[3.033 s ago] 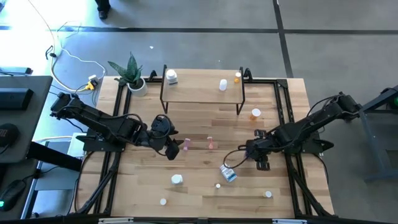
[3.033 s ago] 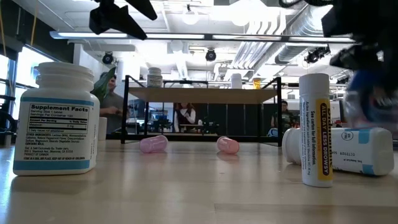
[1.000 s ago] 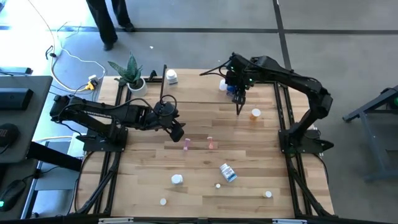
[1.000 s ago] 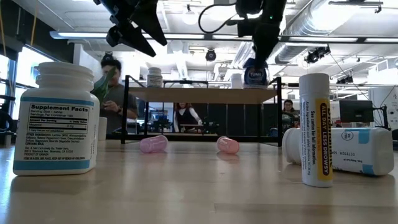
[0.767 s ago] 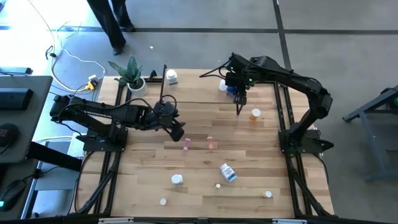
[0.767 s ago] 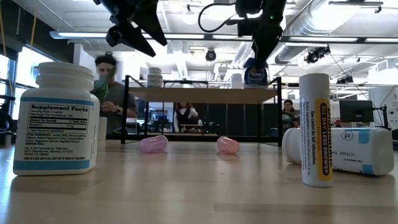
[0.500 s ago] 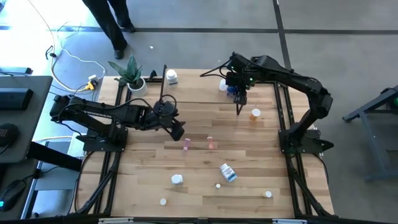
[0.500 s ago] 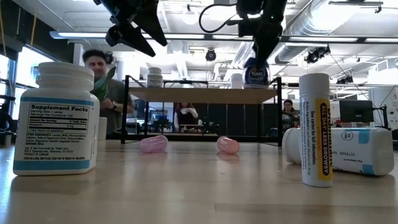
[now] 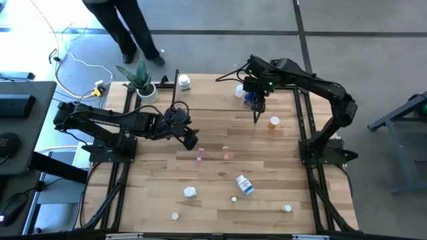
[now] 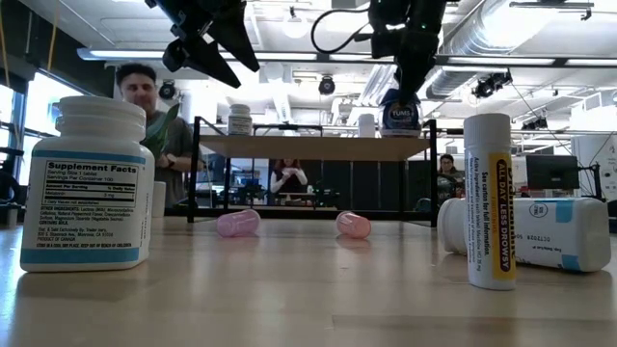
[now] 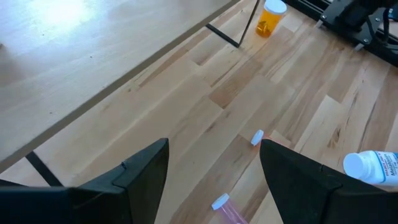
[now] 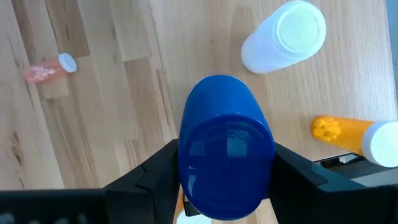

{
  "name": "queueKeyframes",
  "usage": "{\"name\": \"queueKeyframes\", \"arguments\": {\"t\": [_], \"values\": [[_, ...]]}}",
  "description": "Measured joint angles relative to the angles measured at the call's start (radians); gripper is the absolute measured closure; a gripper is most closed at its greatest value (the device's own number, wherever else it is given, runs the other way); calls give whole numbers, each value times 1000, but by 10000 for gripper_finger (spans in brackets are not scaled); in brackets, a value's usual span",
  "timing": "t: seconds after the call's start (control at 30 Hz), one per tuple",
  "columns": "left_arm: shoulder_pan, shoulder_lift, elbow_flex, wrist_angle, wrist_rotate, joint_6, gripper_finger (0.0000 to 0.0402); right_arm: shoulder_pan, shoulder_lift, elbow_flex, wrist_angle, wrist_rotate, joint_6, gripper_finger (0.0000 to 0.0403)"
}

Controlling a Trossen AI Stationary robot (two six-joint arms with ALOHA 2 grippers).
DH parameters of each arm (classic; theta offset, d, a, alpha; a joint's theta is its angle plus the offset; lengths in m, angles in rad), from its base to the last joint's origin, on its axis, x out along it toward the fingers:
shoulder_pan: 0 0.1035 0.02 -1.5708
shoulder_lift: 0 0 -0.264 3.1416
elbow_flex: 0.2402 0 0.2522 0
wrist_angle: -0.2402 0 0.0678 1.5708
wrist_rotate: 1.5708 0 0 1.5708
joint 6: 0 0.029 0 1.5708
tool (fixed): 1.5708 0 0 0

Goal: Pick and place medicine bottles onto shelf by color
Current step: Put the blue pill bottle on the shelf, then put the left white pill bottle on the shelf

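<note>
My right gripper [image 10: 402, 85] reaches down over the right end of the shelf [image 9: 213, 99], shut on the squat blue bottle [image 10: 401, 116]. On the shelf board stand a white bottle [image 9: 184, 83], a second white bottle [image 12: 283, 37], and an orange vial [image 12: 354, 134]. My left gripper [image 9: 189, 139] hovers open above the table in front of the shelf, touching nothing. Two pink vials [image 9: 199, 155] [image 9: 227, 154] lie on the tabletop below it. The white bottle with the blue label [image 9: 245, 185] lies nearer the near edge. My right gripper holds the blue bottle by its sides [image 12: 186, 149], pinched between the two fingers, which come from above and point down. The bottle stays upright. Its base [image 10: 401, 133] is level with the shelf board; whether it rests there I cannot tell.
A white-capped orange vial stands on the table by the shelf's right leg. Small white bottles [image 9: 190, 192] [image 9: 287, 208] sit toward the near edge. A potted plant [image 9: 142, 81] stands at the far left corner. A person [image 9: 127, 27] walks beyond the far edge.
My right gripper has moved up and toward the far edge, over the shelf, carrying the blue bottle with it, still upright. The person beyond the far edge has walked on. My left gripper has shifted a little.
</note>
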Motion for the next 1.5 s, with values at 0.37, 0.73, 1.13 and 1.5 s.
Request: {"name": "queueKeyframes", "arguments": {"t": [0.37,0.73,1.13,1.5], "values": [[0,0,0,0,1,0,158,0,5,-6,9,43,-1,162],[0,0,0,0,63,0,158,0,3,36,6,44,-16,161],[-76,0,0,-5,198,109,158,0,2,214,-68,36,29,160],[-292,0,0,-3,243,84,158,3,2,339,-115,-14,142,160]]}}
